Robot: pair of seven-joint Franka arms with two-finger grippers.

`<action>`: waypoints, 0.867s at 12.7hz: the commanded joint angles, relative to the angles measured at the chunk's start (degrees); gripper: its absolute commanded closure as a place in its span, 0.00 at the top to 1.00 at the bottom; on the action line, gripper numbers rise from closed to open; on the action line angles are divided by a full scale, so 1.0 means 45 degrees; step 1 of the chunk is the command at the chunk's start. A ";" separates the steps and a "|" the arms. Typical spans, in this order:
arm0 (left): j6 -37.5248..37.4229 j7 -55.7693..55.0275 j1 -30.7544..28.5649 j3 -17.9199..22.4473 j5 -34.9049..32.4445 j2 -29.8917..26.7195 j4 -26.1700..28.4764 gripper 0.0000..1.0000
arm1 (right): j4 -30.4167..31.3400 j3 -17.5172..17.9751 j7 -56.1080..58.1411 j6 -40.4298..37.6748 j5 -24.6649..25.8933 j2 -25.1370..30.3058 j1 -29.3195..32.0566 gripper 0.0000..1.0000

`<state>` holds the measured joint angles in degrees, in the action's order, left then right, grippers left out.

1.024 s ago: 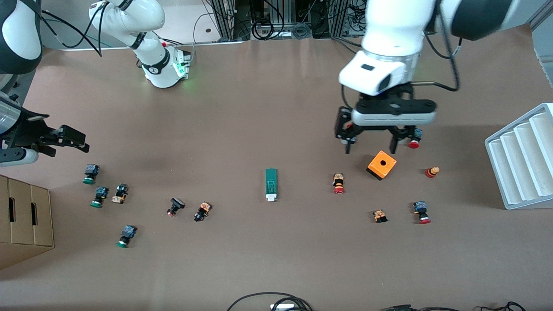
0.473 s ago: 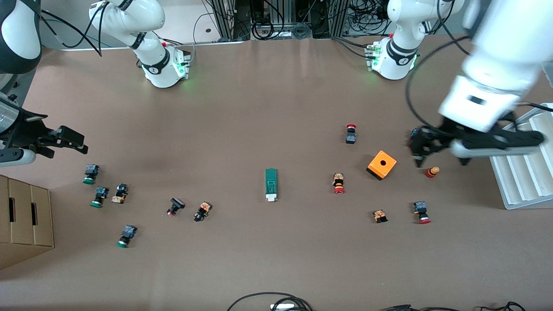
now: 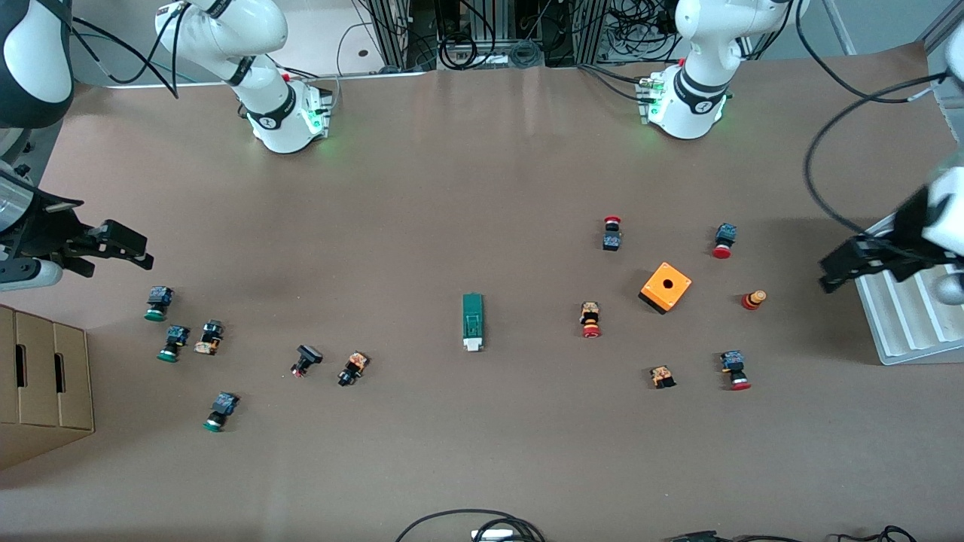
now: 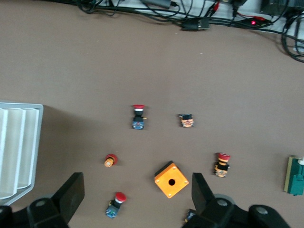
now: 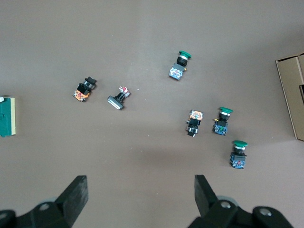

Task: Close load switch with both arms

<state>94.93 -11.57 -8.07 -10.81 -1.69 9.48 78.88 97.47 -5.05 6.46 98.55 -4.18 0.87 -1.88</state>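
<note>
The load switch [image 3: 472,322], a narrow green block with a white tab at the end nearer the front camera, lies flat in the middle of the table. It shows at the edge of the left wrist view [image 4: 297,175] and of the right wrist view [image 5: 7,116]. My left gripper [image 3: 836,272] is open and empty, up over the table beside the white tray at the left arm's end; in its wrist view [image 4: 136,180] the jaws stand wide apart. My right gripper [image 3: 135,248] is open and empty, up over the right arm's end of the table, also seen in its wrist view [image 5: 140,180].
An orange box with a hole [image 3: 666,287] and several red-capped buttons [image 3: 590,319] lie toward the left arm's end. Several green-capped buttons [image 3: 158,302] lie toward the right arm's end. A white ribbed tray [image 3: 904,324] and a cardboard box [image 3: 41,384] stand at the table's ends.
My left arm has swung from over the orange box out to the left arm's end of the table, by the white tray. The right arm and the load switch have not moved.
</note>
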 commanded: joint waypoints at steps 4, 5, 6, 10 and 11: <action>-0.0744 0.0480 -0.0024 0.0448 0.0181 -0.0271 0.0089 1.00 | -0.0039 -0.0030 -0.0108 0.0092 0.0303 0.0118 -0.0128 1.00; -0.0841 0.0480 -0.0024 0.0468 0.0142 -0.0271 0.0089 1.00 | -0.0039 -0.0030 -0.0108 0.0112 0.0303 0.0118 -0.0147 1.00; -0.0900 0.0500 -0.0024 0.0565 0.0123 -0.0271 0.0089 1.00 | -0.0039 -0.0010 -0.0108 0.0112 0.0303 0.0118 -0.0148 1.00; -0.1560 0.0578 -0.0257 0.0897 0.0142 -0.0232 0.0109 1.00 | -0.0078 0.0029 -0.0108 0.0112 0.0303 0.0118 -0.0148 1.00; -0.1738 0.0655 -0.0239 0.0859 0.0123 -0.0193 0.0128 1.00 | -0.0098 0.0029 -0.0108 0.0131 0.0303 0.0118 -0.0148 1.00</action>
<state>89.12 -9.75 -8.67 -6.82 -1.12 9.38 78.96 97.28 -4.78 6.46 98.67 -4.18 0.89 -2.02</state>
